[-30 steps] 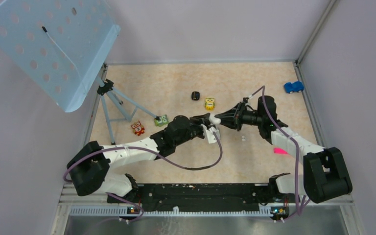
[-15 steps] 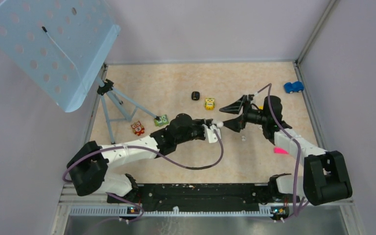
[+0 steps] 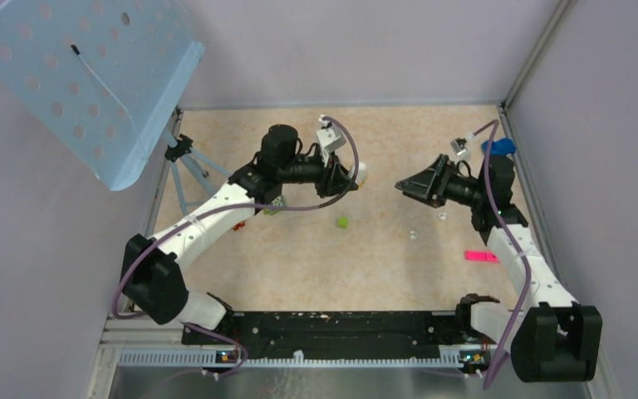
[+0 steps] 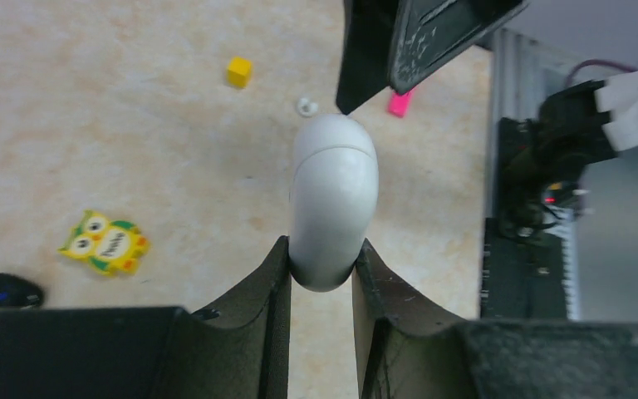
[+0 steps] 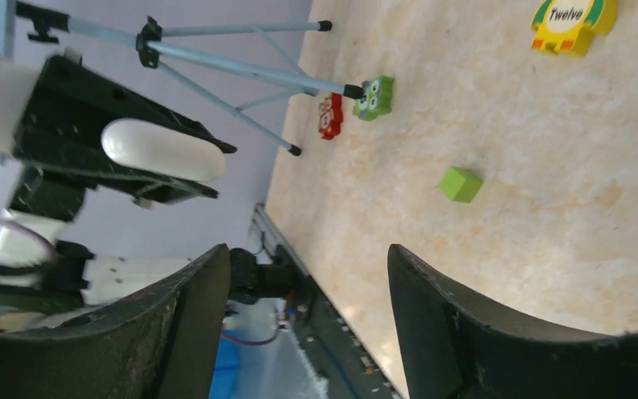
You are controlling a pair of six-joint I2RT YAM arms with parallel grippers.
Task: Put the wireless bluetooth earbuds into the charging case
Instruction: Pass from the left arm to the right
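Charging case (image 4: pixel 332 199): white, rounded pill shape, lid shut, with the seam showing near the far end. It is clamped at one end between the left fingers (image 4: pixel 276 270) and held up in the air. In the top view it sits beyond the green cube (image 3: pixel 342 222) and slightly to its right, off the tabletop (image 3: pixel 382 274).

Right fingers (image 3: pixel 411 184): spread wide with nothing between them. They hang further right of the cube, pointed toward the case but apart from it.

Earbuds: best guess is the two tiny white pieces lying on the tabletop, though they are too small to make out any shape. First earbud (image 3: pixel 414 235) is to the right of the cube. Second earbud (image 3: pixel 442 216) is further right of the cube, below the right arm.

Handling, judged:
- **Case:** light, hard, glossy plastic, so likely slippery. The end-only pinch on curved flanks could let it pivot or squirt out. A hold across the lower body, below the seam, looks safer and leaves the lid free. The lid probably has to be flipped open before anything goes in.
- **Earbuds:** very light, stiff and smooth, so likely to skid or roll if nudged. They lie low on the tabletop, so they need a fine fingertip pinch across the body. Oriented wrongly, they won't seat in the case.
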